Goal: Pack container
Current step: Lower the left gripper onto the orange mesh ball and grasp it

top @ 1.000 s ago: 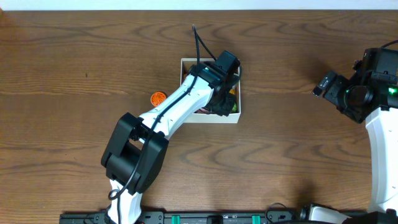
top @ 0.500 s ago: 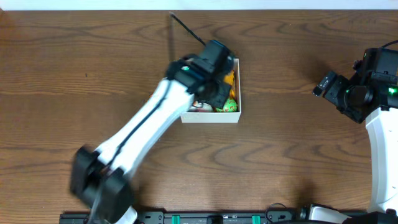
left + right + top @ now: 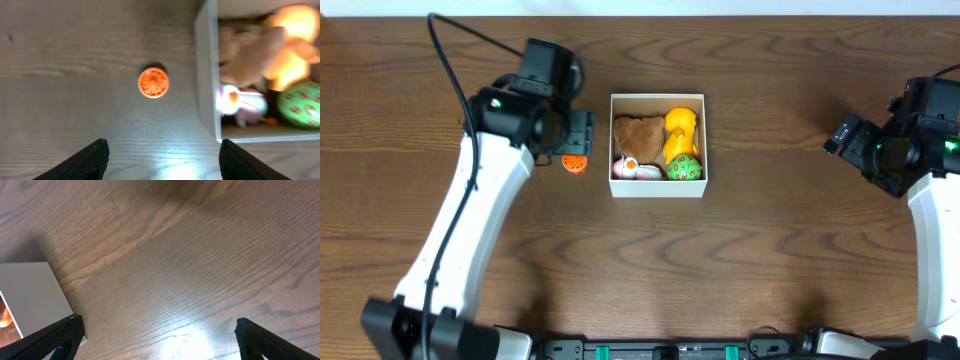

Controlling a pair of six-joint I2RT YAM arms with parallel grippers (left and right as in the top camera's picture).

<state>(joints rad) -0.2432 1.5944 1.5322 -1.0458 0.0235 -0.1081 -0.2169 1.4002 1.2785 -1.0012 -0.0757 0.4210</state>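
Note:
The container (image 3: 658, 189) is a square white box at the table's middle. It holds a brown plush (image 3: 638, 133), a yellow toy (image 3: 681, 130), a green ball (image 3: 685, 167) and a white and pink toy (image 3: 632, 166). An orange disc (image 3: 574, 160) lies on the table just left of it. My left gripper (image 3: 582, 132) hovers beside the box's left wall, above the disc, open and empty. In the left wrist view the orange disc (image 3: 153, 82) lies ahead of the left gripper (image 3: 162, 155), with the container's wall (image 3: 206, 75) to the right. My right gripper (image 3: 157, 330) stands open over bare wood.
The right arm (image 3: 890, 150) is far right of the box, near the table's right edge. A corner of the container (image 3: 30, 295) shows at the left of the right wrist view. Black cables trail from the left arm (image 3: 470, 210).
My left arm has swung from over the container to its left side, and its jaws have opened. The toys inside are now uncovered. The right arm has not moved.

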